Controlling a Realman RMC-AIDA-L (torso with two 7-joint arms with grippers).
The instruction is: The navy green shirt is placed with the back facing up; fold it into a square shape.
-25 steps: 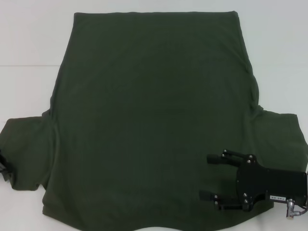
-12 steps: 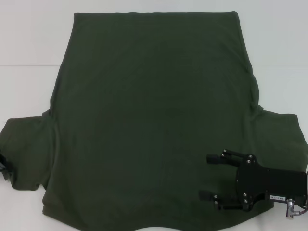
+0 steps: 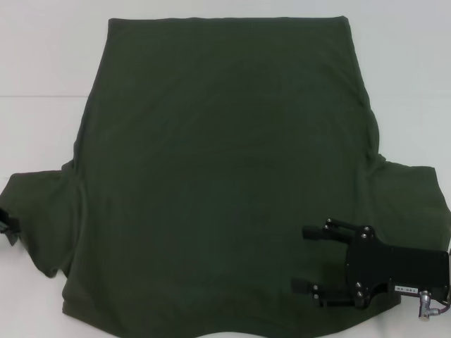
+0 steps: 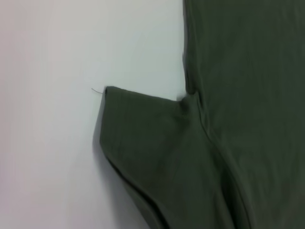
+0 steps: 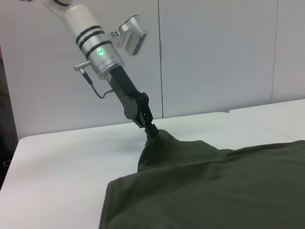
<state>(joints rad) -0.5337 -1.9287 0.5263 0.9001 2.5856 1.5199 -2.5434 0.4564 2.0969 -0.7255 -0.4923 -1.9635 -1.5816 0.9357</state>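
Navy green shirt (image 3: 225, 169) spread flat, back up, filling most of the white table (image 3: 42, 70). Left gripper (image 5: 151, 130) at far left edge of the head frame, pinched shut on the sleeve hem, lifting it. Right gripper (image 3: 304, 258) lower right, over the shirt, fingers wide apart, empty.

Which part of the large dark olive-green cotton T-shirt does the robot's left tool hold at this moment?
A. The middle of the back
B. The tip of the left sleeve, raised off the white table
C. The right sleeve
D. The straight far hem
B: in the right wrist view the left tool pinches the left sleeve of the large dark olive-green cotton T-shirt into a raised peak above the white table, while the right tool hovers open over the near right part.
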